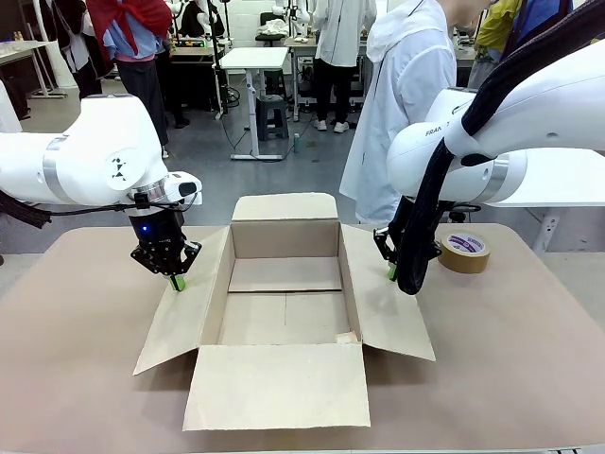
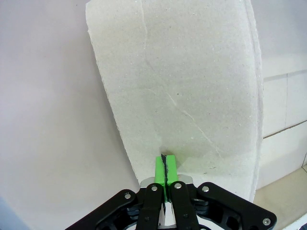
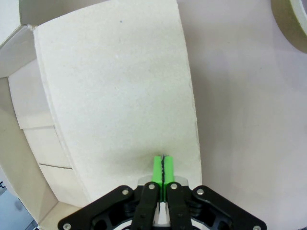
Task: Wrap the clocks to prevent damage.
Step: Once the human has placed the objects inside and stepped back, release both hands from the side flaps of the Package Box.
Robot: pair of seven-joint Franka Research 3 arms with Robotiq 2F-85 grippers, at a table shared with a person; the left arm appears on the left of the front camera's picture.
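The pale brown tabletop (image 1: 529, 359) stands in a busy room with a grey floor (image 1: 217, 180) and white tables (image 1: 253, 59). A person in a white coat (image 1: 402, 104) stands at its far edge. In the middle lies an open cardboard box (image 1: 284, 236) with its flaps spread out. The left gripper (image 1: 177, 280) is clenched, pads together, at the outer edge of the left flap (image 1: 184, 322). The right gripper (image 1: 391, 272), also clenched, points at the right flap (image 1: 388, 322), and a black cable sleeve (image 1: 416, 246) half hides it. A tape roll (image 1: 464, 252) lies near the far edge, right of the box.

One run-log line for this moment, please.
left gripper: shut, tips at left flap | right gripper: shut, tips at right flap | cardboard box: open, nothing seen inside | tape roll: right of box
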